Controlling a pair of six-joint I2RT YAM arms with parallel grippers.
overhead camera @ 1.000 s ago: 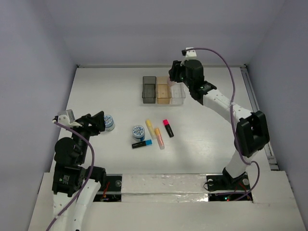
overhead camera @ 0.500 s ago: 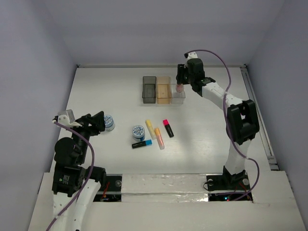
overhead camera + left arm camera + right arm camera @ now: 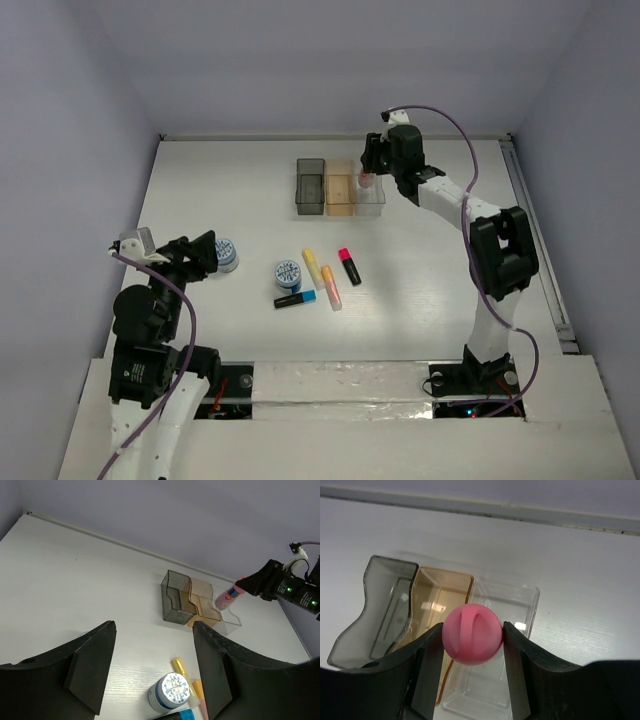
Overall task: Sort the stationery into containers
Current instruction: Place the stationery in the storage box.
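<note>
My right gripper (image 3: 370,176) is shut on the small pink bottle (image 3: 472,634) and holds it just above the clear bin (image 3: 517,597), the rightmost of three joined bins: dark grey (image 3: 310,186), amber (image 3: 339,188), clear (image 3: 370,198). The bottle also shows in the left wrist view (image 3: 229,593). My left gripper (image 3: 152,670) is open and empty at the left; one blue-and-white tape roll (image 3: 227,254) lies right by it. A second tape roll (image 3: 288,273), the yellow (image 3: 313,266), orange (image 3: 331,287), blue-black (image 3: 295,298) and pink-black (image 3: 349,266) highlighters lie mid-table.
The white table (image 3: 230,190) is walled at the back and sides, with a rail along the right edge (image 3: 530,230). The right arm's purple cable (image 3: 470,130) arcs above the bins.
My right gripper has swung from above and behind the bins down over the clear bin, carrying the pink bottle. The left arm has not moved.
</note>
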